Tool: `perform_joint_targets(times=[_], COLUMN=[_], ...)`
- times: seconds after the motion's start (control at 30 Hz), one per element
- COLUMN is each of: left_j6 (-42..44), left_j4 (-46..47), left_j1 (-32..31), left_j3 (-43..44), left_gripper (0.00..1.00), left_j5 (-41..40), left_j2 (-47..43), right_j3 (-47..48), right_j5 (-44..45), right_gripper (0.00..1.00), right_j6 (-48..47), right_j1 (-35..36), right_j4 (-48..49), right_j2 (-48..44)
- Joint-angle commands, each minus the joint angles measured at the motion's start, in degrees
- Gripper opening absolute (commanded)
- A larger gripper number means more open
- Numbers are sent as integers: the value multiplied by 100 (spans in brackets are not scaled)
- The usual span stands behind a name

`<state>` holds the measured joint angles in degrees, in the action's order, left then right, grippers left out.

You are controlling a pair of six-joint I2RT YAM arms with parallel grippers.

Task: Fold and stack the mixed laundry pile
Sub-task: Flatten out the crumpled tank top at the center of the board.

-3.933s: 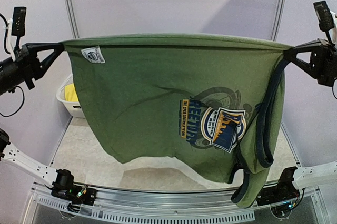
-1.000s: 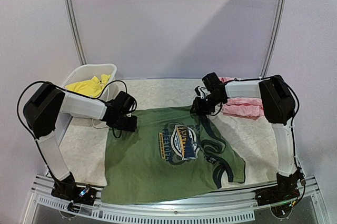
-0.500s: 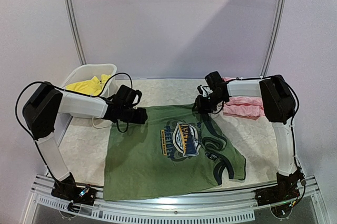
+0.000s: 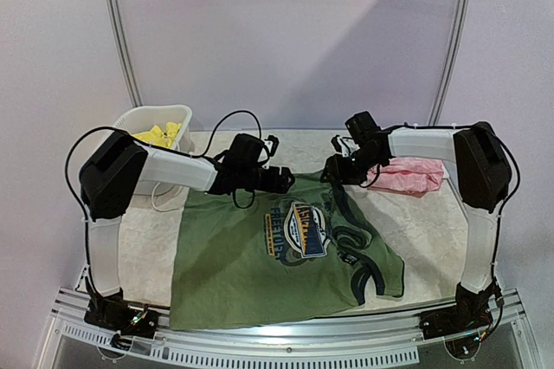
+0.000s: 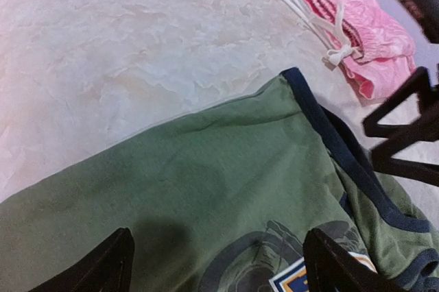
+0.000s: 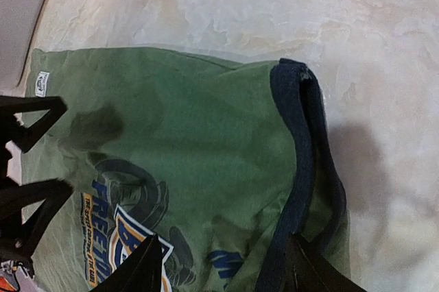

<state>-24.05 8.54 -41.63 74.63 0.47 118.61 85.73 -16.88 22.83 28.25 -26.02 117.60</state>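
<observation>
The olive-green tank top [image 4: 260, 256] lies spread flat on the table, its round blue-orange graphic [image 4: 299, 230] facing up. My left gripper [image 4: 281, 180] hovers over the top's far hem, jaws wide open with only green cloth [image 5: 206, 168] below; its fingertips [image 5: 110, 264] frame the wrist view. My right gripper [image 4: 333, 170] stands open over the navy-trimmed strap corner [image 6: 302, 155], holding nothing. The pink garment [image 4: 411, 177] lies just right of it, drawstring showing [image 5: 322, 31]. Yellow shorts [image 4: 156, 135] sit in the basket.
A white slotted basket [image 4: 138, 118] stands at the far left corner. Both arms reach inward over the far half of the table, their grippers close together. The left arm's cable [image 4: 234, 122] loops above it. The metal rail [image 4: 286, 343] runs along the near edge.
The top, earlier held stretched in the air, lies on the table. Over the last second both grippers let go and opened; the left one slid right along the far hem.
</observation>
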Motion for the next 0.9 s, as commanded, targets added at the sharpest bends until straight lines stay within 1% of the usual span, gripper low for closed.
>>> perform_joint_targets(times=[0.0, 0.13, 0.17, 0.2, 0.3, 0.4, 0.53, 0.67, 0.77, 0.87], left_j6=[55, 265, 342, 418, 552, 642, 738, 788, 815, 892], left_j4=[-149, -689, -932, -1098, -1188, -1394, -1277, -1052, -749, -835], left_j1=[-38, -52, -60, -65, -74, -65, -69, -63, -65, -65], left_j3=[425, 951, 1161, 1272, 1452, 1680, 1667, 1491, 1231, 1172], left_gripper=[87, 89, 93, 94, 98, 99, 100, 100, 100, 100], left_j5=[82, -104, -241, -302, -457, -526, -778, -712, -713, -785], left_j2=[484, 893, 1006, 1089, 1293, 1408, 1265, 866, 387, -35], right_j3=[-597, -1301, -1444, -1585, -1894, -2066, -2233, -2456, -2667, -2847], right_j5=[380, 528, 555, 596, 744, 876, 1007, 1196, 1394, 1580], right_gripper=[62, 63, 63, 63, 63, 63, 64, 64, 65, 66], right_j6=[-79, -1, 17, 34, 59, 72, 89, 180, 294, 390], right_j1=[54, 66, 64, 65, 67, 64, 74, 168, 387, 702], right_j4=[-44, 112, 155, 167, 175, 57, -71, -188, -282, -383], right_j2=[-684, -1360, -1487, -1655, -2126, -2477, -2918, -3189, -3312, -3465])
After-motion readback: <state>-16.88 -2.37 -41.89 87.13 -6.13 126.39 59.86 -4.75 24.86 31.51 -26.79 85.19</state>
